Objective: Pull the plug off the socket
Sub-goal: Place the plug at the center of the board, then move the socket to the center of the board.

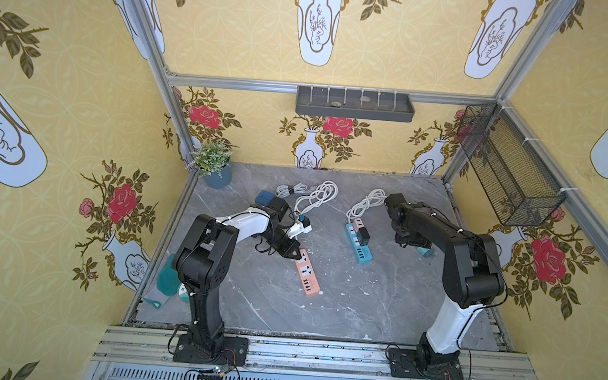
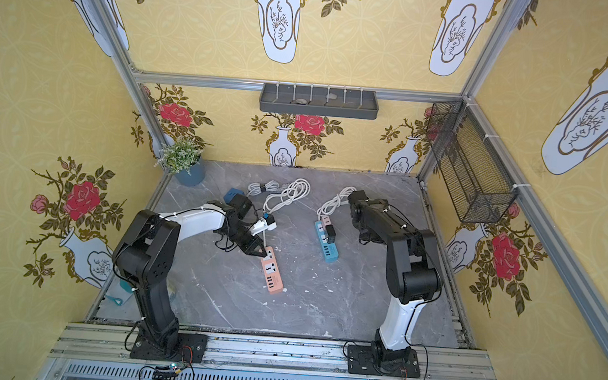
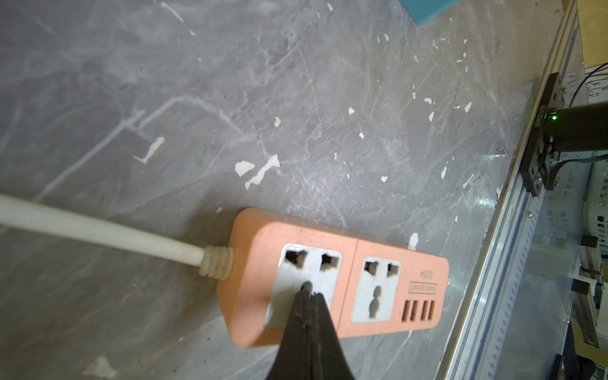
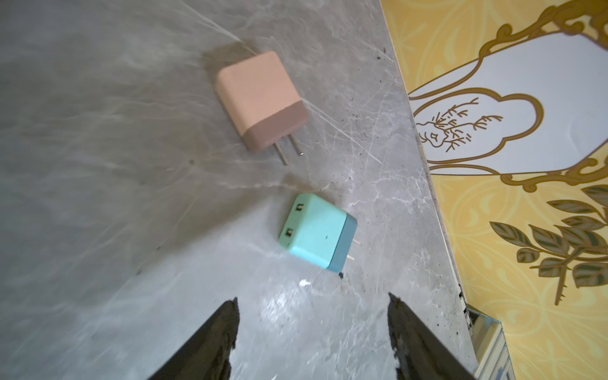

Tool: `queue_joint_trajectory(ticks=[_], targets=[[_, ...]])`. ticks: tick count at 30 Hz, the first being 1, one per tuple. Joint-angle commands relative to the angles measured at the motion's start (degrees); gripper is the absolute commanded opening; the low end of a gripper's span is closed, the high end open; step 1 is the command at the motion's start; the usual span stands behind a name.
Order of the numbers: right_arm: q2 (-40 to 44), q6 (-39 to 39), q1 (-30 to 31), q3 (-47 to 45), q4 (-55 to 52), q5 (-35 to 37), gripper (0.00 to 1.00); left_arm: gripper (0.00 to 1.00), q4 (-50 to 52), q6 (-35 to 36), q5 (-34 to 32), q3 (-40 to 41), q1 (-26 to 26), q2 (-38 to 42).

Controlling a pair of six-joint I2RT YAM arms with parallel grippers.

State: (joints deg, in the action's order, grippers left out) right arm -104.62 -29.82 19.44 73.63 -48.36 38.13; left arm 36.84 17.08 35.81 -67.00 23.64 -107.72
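Observation:
In both top views a black plug (image 1: 364, 235) (image 2: 330, 232) and a pink plug (image 1: 358, 224) sit in the blue socket strip (image 1: 363, 255). My right gripper (image 4: 312, 302) hangs open over the table near the right wall, holding nothing. Just beyond its tips a teal plug (image 4: 317, 232) (image 1: 425, 251) lies loose, and a pink-brown plug (image 4: 261, 100) lies farther off. My left gripper (image 3: 309, 291) (image 1: 295, 255) is shut and empty. Its tips press on the first outlet of the orange socket strip (image 3: 424, 273) (image 1: 310, 280), which holds no plugs.
Coiled white cords (image 1: 317, 195) lie at the back. A blue cube (image 1: 263, 197) sits by my left wrist. A potted plant (image 1: 213, 163) stands back left, and a teal cloth (image 1: 167, 280) lies front left. A wire basket (image 1: 508, 166) hangs on the right wall.

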Motion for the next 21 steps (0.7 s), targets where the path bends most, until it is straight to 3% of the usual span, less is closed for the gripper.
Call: queue_joint_trajectory(ticks=[1, 3, 10, 15, 21], targets=[[3.1, -2.2, 2.2, -0.8, -2.7, -1.3, 0.75, 0.0, 1.6, 0.7, -3.8, 0.6, 0.0, -0.2], [5.9, -2.7, 3.9, -1.8, -2.5, -2.5, 0.75, 0.0, 1.3, 1.6, -2.8, 1.0, -0.1, 0.9], [15.7, -2.8, 9.4, -5.6, -0.1, -6.9, 0.75, 0.42, 1.8, 4.3, -1.0, -1.0, 0.0, 5.4], [20.6, -3.4, 16.0, -4.7, -0.1, -9.5, 0.75, 0.6, 5.9, 4.8, 0.6, -7.5, 0.0, 8.9], [21.5, -4.9, 27.7, -1.2, 3.1, -13.1, 0.78, 0.97, 6.5, 3.3, -6.7, -8.2, -0.1, 19.2]])
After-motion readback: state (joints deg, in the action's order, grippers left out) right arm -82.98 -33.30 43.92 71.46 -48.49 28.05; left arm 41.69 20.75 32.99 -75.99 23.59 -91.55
